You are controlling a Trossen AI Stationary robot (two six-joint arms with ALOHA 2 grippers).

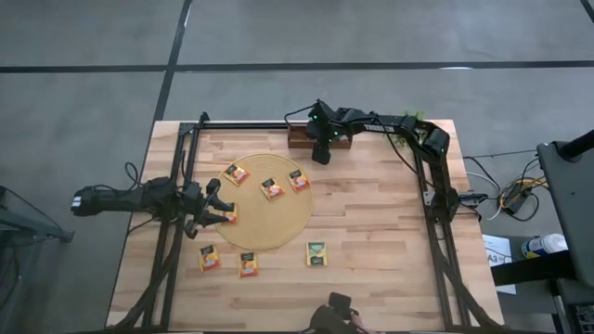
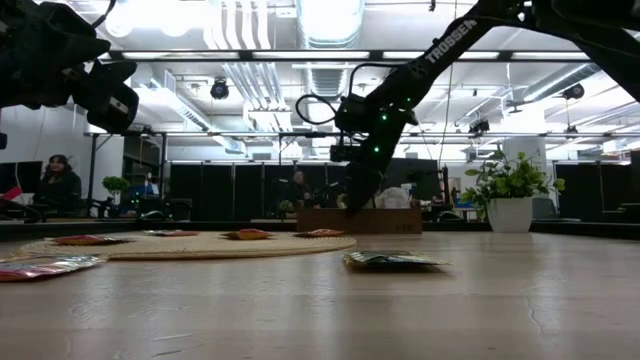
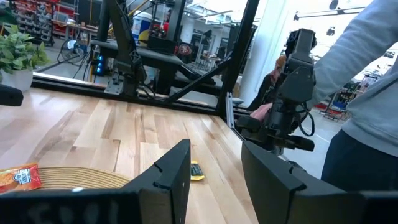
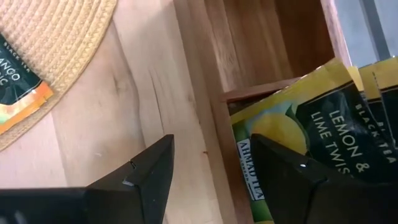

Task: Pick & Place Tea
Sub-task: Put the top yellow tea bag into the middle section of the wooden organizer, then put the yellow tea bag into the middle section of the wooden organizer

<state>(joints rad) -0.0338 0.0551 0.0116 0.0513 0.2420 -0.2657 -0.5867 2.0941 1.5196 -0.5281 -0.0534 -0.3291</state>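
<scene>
Orange tea sachets (image 1: 272,188) lie flat on the round tan mat (image 1: 278,223). More lie on the bare wood near it, among them a green-yellow one (image 1: 316,253). The wooden tray (image 1: 299,139) stands at the far edge, with green-yellow sachets (image 4: 323,106) leaning inside one compartment. My right gripper (image 4: 211,149) is open and points steeply down over the tray's near wall (image 4: 261,90). One finger stands over the table and the other in front of a sachet, and it holds nothing. My left gripper (image 3: 214,180) waits open and level at the mat's left edge (image 1: 215,206).
A potted plant (image 1: 408,125) stands at the far right corner by the right arm's base. A person in a grey sleeve (image 3: 367,93) stands by the table's near edge beside a dark device (image 3: 292,93). Bare wood lies right of the mat (image 1: 371,213).
</scene>
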